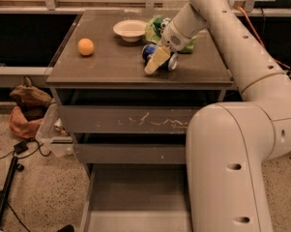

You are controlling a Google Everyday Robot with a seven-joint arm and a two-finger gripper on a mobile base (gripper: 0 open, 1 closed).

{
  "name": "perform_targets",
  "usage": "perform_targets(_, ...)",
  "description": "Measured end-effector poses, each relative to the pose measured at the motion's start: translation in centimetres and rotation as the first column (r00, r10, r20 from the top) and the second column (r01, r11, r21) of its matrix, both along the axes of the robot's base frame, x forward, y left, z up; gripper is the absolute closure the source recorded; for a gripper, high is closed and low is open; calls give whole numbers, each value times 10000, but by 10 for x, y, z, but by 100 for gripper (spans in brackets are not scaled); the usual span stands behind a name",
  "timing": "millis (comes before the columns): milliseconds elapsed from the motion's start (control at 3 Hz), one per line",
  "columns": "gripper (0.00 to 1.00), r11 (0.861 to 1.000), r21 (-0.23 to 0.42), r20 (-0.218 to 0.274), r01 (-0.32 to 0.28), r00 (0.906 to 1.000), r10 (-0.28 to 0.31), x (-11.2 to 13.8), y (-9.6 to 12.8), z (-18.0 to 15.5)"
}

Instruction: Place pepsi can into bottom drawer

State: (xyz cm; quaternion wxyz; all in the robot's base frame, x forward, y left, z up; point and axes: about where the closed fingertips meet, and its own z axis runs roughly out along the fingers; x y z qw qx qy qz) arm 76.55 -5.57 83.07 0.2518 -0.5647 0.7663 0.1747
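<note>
The pepsi can (149, 52) lies on its side on the cabinet top (111, 66), dark blue with a silver end facing right. My gripper (156, 61) is down at the can, its cream tip covering the can's front, and the arm reaches in from the upper right. The can rests on the cabinet top. The bottom drawer (135, 197) is pulled out at the foot of the cabinet, and its flat floor shows nothing in it.
An orange (85, 47), a white bowl (130, 29) and a green chip bag (154, 29) sit on the cabinet top. The scratched top drawer (135, 120) and plain middle drawer (130, 153) are shut. My arm's body (232, 168) stands right of the bottom drawer. A bag (26, 105) and cables (9, 173) lie on the floor at left.
</note>
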Motion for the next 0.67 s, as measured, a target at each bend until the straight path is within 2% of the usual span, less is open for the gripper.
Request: perform_targets(667,88,10000,0,13,24,10000,-24,-3,-2,1)
